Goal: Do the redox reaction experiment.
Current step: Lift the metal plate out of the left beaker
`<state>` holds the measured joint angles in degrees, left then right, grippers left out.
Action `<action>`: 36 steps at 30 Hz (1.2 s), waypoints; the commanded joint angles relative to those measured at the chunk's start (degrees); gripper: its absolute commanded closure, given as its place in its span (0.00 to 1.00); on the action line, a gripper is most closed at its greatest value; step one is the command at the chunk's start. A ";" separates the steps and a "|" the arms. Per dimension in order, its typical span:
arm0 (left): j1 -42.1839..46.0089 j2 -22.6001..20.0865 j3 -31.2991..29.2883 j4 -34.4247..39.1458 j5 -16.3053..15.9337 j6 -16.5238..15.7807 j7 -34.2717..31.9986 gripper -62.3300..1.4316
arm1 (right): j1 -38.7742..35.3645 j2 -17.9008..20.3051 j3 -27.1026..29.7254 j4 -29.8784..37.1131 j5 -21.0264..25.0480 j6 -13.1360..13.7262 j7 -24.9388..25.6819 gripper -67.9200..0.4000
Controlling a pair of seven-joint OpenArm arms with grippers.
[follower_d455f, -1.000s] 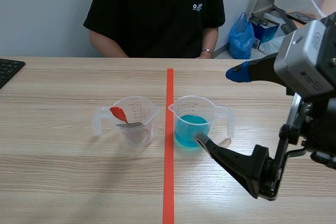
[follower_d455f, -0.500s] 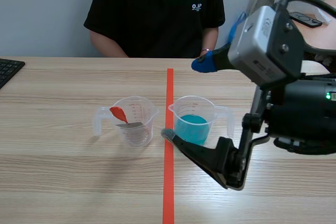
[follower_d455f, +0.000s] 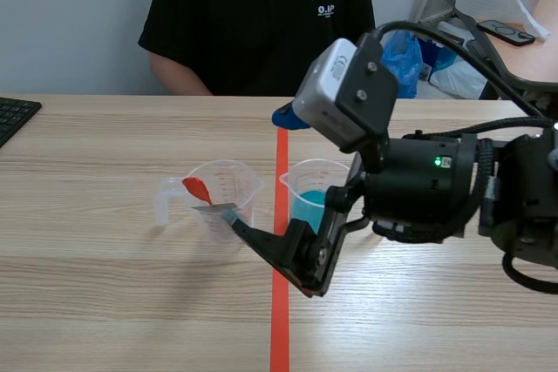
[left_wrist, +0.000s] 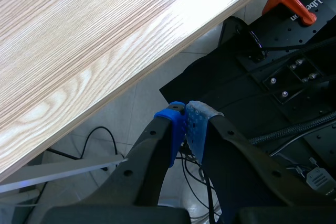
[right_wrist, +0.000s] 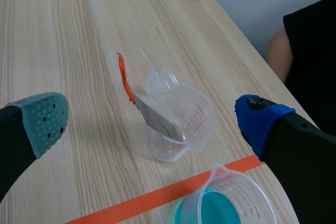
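Wood-grain table [follower_d455f: 105, 302] fills our scene view, split by an orange-red tape line [follower_d455f: 279, 337]. A person [follower_d455f: 261, 15] in a black shirt sits across it, the small white chest print too small for us to read. Left of the line stands a clear measuring cup [follower_d455f: 225, 206] with an orange-handled spatula [follower_d455f: 197, 187] leaning in it. Right of the line, the cup of blue liquid [follower_d455f: 307, 202] is half hidden behind the right arm. The right gripper [follower_d455f: 261, 172] is spread wide at the clear cup. A keyboard [follower_d455f: 13, 115] is cut off at the table's left edge.

From the left wrist we see the left gripper [left_wrist: 189, 129] clenched on nothing, off the table edge over the floor, near an orange clamp [left_wrist: 286, 3] and black gear lettered "Libe", the rest cut off.

From the right wrist, the released fingers frame the clear cup and spatula, with bare wood around them. The blue cup sits under the gripper, partly cut off.
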<state>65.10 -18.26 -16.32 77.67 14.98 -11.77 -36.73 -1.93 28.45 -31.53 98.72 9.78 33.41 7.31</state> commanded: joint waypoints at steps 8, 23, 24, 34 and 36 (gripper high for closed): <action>0.46 0.13 -0.52 1.14 -0.39 0.07 -1.01 0.92 | 8.02 -4.26 -5.11 -6.27 -0.46 -0.37 -0.44 0.00; 0.44 0.13 -0.52 1.14 -0.39 0.07 -1.01 0.92 | 13.53 -8.79 -8.70 -14.03 -0.63 -0.79 -2.51 0.01; 0.44 0.13 -0.52 1.14 -0.39 0.07 -1.01 0.92 | 13.53 -8.79 -8.70 -14.03 -0.63 -0.81 -2.51 0.05; 0.44 0.13 -0.52 1.14 -0.39 0.07 -1.01 0.92 | 13.51 -8.79 -8.70 -14.03 -0.61 -0.81 -2.45 0.42; 0.44 0.13 -0.52 1.14 -0.39 0.07 -1.01 0.92 | 13.51 -8.79 -8.70 -14.03 -0.61 -0.81 -2.43 0.48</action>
<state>65.10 -18.26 -16.32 77.67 14.98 -11.77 -36.73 10.57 19.53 -40.62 83.57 8.75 32.82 3.77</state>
